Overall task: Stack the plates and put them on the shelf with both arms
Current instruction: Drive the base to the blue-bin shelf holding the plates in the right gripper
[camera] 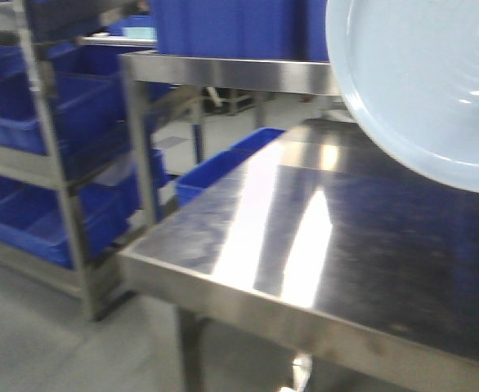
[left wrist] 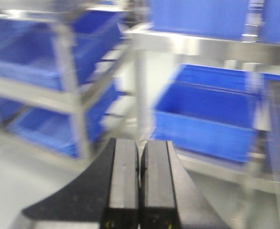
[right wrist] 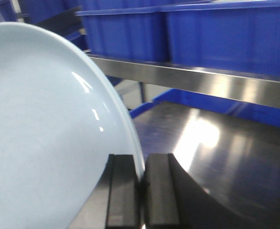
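Progress looks partial: the right tool (right wrist: 141, 176) is clamped on the rim of a round, pale bluish-white glossy plate (right wrist: 44, 133), which hangs tilted in the air above the dark, reflective steel desk (camera: 305, 245) (whether a second plate sits against it, I cannot tell). The left tool (left wrist: 140, 176) is closed with nothing between its pads. Placing on the brushed stainless-steel shelf (right wrist: 202, 81), which carries big blue plastic crates (right wrist: 226, 33), is not yet done, I judge. The plate shows faint concentric rings, bright glints and a low upturned rim.

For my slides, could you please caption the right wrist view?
Right gripper pinches the rim of a plate over the tabletop; steel shelf, blue crates behind.
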Robot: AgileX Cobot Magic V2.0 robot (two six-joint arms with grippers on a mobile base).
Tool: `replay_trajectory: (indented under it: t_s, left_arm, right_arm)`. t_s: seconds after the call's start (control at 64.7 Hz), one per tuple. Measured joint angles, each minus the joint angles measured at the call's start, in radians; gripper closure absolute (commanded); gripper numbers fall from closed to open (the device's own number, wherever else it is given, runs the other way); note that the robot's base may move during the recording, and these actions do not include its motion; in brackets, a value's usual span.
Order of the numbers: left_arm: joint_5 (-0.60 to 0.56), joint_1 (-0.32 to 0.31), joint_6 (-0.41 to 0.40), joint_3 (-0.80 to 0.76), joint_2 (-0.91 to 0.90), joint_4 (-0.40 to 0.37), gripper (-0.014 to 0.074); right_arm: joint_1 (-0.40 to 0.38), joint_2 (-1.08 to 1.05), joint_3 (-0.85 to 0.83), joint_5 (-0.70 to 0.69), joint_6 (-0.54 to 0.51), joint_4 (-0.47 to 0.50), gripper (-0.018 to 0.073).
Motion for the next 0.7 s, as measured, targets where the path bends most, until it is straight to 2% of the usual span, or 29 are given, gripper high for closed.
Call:
replay_trajectory:
  t_s: [0.695]
  left_arm:
    - [0.000,0.000,0.000,0.000,0.000,0.000,0.0514]
  right_arm:
    - [0.000,0.000,0.000,0.000,0.000,0.000,0.0503]
